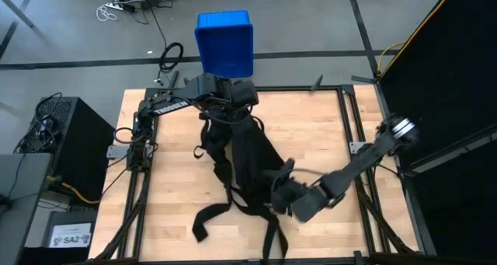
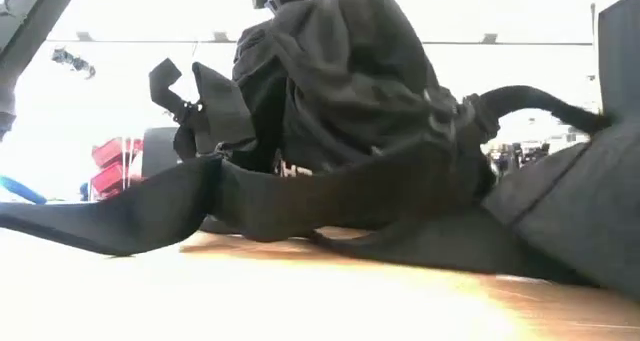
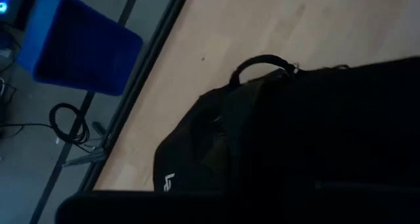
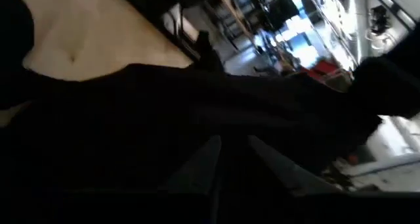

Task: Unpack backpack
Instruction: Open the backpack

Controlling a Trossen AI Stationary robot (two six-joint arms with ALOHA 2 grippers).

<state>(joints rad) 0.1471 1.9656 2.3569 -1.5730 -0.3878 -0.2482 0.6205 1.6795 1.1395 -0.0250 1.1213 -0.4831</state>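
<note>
The large black backpack (image 1: 242, 160) lies along the middle of the table, its straps (image 1: 210, 218) trailing toward the near edge. In the low view its far end (image 2: 330, 71) stands raised, with a strap (image 2: 120, 216) across the tabletop in front. My left gripper (image 1: 233, 94) is over that raised far end and shut on it. My right gripper (image 1: 281, 181) is at the backpack's near right side, its fingers (image 4: 203, 161) close together with black fabric (image 4: 233, 148) beyond their tips. A free carry loop (image 3: 259, 63) shows in the left wrist view. My left gripper holds the backpack by its far end (image 2: 300, 11) from above; the dark fabric hides the fingers, so the exact part cannot be told. That end is lifted while the rest lies on the table. My right gripper is at the backpack's near right side (image 4: 233, 148), coming level from the table's right. Whether it has one layer of fabric, several or none between its fingers cannot be told.
A blue plastic crate (image 1: 225, 41) stands beyond the table's far edge, just behind my left gripper. Bare wood (image 1: 318, 125) lies to the right of the backpack and less to its left (image 1: 167, 164). A black metal frame (image 1: 345, 117) borders the tabletop.
</note>
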